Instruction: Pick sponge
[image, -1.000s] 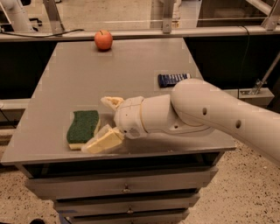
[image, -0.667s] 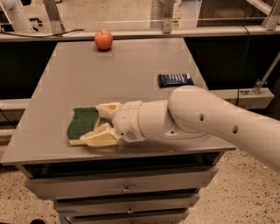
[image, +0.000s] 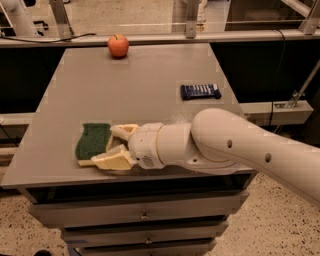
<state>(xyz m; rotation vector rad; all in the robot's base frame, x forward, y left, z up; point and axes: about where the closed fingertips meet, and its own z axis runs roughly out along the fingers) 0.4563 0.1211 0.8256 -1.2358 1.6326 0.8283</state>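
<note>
The sponge (image: 93, 141) lies flat near the front left of the grey table (image: 135, 85), dark green top up with a pale yellow layer showing at its front edge. My gripper (image: 113, 147) reaches in from the right at table level. Its two cream fingers (image: 114, 160) are drawing together; the near finger lies along the sponge's front right corner and the far finger sits by its right edge. The jaws are closing on the sponge's right end.
A red apple (image: 118, 45) sits at the table's back edge. A dark blue wrapped bar (image: 200, 91) lies at the right side. My white arm (image: 235, 150) crosses the front right corner. Drawers (image: 145, 216) are below the front edge.
My gripper has come down a little, and its fingers are now closing on the sponge's right end. The sponge has not moved.
</note>
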